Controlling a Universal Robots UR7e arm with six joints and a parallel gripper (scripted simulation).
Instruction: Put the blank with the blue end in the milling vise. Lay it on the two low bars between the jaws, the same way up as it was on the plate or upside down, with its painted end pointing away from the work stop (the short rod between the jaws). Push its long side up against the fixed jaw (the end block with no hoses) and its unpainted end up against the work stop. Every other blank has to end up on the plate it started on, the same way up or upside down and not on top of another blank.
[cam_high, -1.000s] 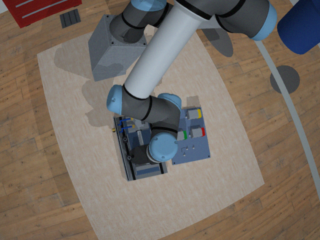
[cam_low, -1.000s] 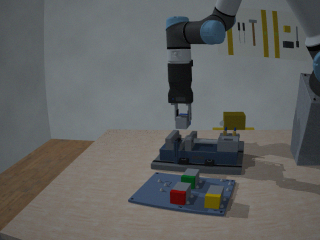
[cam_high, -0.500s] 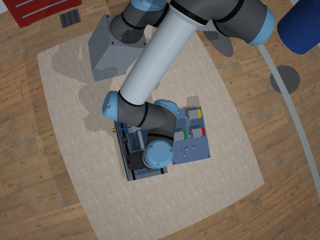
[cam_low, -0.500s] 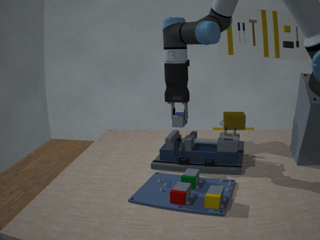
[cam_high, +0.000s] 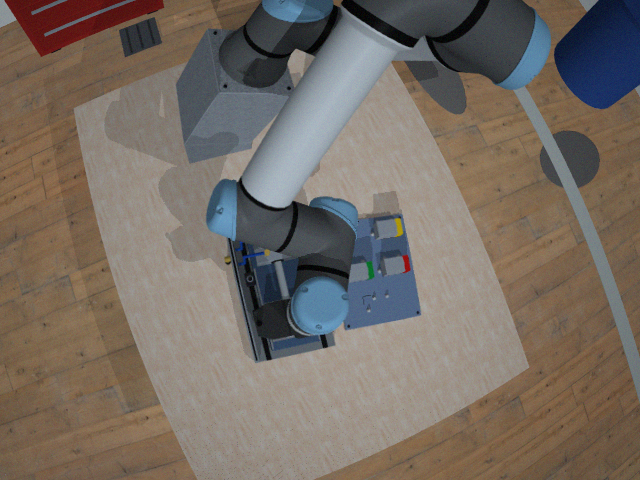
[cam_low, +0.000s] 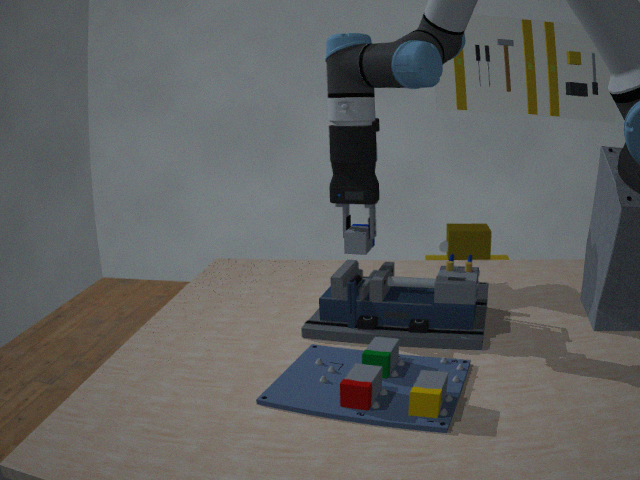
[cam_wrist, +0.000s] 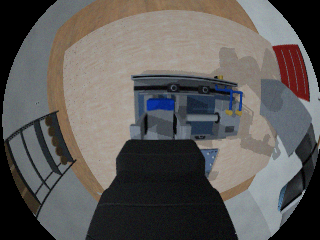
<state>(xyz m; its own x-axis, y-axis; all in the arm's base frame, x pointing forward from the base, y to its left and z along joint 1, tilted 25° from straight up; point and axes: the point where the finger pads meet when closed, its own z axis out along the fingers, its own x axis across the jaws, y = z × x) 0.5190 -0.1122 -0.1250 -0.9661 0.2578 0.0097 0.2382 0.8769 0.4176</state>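
My gripper (cam_low: 358, 242) is shut on the grey blank with the blue end (cam_low: 356, 239) and holds it in the air above the left part of the milling vise (cam_low: 400, 302). In the wrist view the blank's blue end (cam_wrist: 159, 104) shows just past my fingers, over the vise (cam_wrist: 186, 108). The end block at the left (cam_low: 343, 277) and the hose-fitted block at the right (cam_low: 455, 286) stand apart, with an open gap beside the middle jaw (cam_low: 379, 276). In the overhead view my arm hides the blank and most of the vise (cam_high: 281, 304).
The blue plate lies in front of the vise with the green-ended (cam_low: 381, 355), red-ended (cam_low: 359, 386) and yellow-ended (cam_low: 428, 394) blanks on it. The grey robot pedestal (cam_low: 612, 242) stands at the right. A yellow box (cam_low: 467, 241) sits behind the vise.
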